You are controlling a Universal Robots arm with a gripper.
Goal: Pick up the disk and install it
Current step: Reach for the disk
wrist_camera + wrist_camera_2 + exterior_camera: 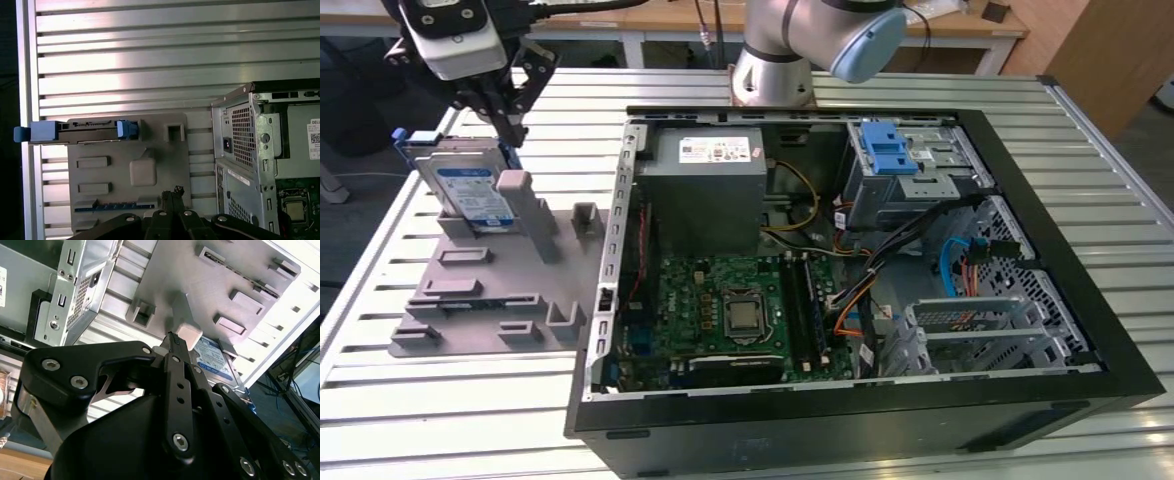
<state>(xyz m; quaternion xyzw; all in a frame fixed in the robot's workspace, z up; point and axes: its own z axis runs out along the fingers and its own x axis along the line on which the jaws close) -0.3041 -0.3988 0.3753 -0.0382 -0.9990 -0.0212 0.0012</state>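
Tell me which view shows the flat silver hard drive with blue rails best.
The exterior view: the silver hard drive stands upright in the grey fixture plate, label facing camera. The first wrist view shows it edge-on; the second wrist view shows a corner of its label.

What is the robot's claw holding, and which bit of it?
Nothing. The gripper is shut and empty; the disk stands on edge in the grey holder.

Open computer case beside grey fixture plate
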